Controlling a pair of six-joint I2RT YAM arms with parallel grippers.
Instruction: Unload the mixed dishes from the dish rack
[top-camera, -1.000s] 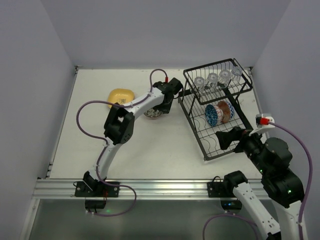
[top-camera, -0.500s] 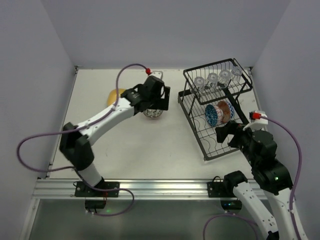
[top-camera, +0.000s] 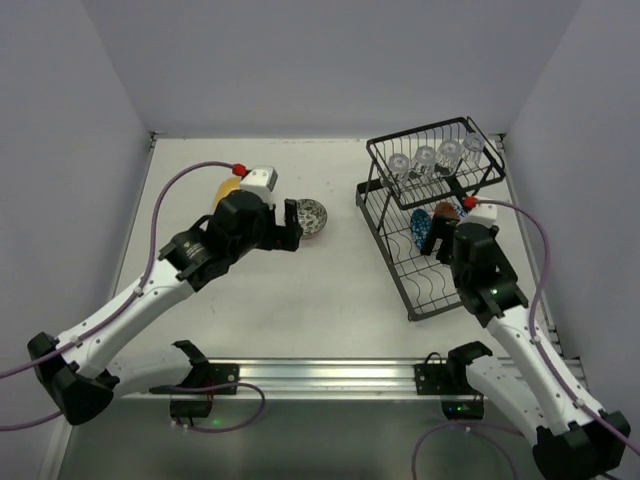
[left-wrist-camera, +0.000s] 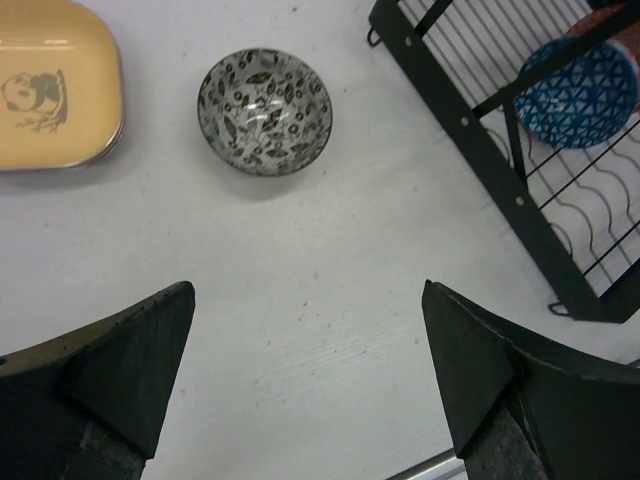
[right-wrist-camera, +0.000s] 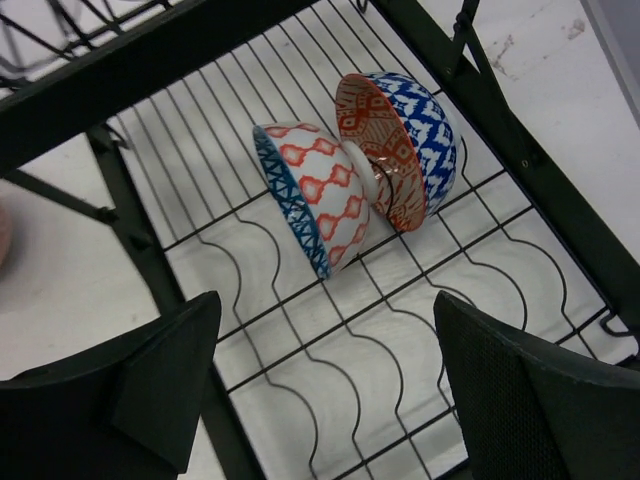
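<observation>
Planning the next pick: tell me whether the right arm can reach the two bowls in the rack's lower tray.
Probably yes. The right gripper hangs open over the lower tray, with the red-patterned bowl and the blue bowl straight ahead and nothing between.

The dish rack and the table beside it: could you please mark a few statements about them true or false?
The grey leaf-patterned bowl stands on the table, outside the dish rack. True.
The left gripper holds the yellow plate. False: it is open and empty; the plate lies on the table.
Two patterned bowls stand on edge in the rack's lower tray. True.
The rack's upper shelf is empty. False: four clear glasses sit there.
</observation>
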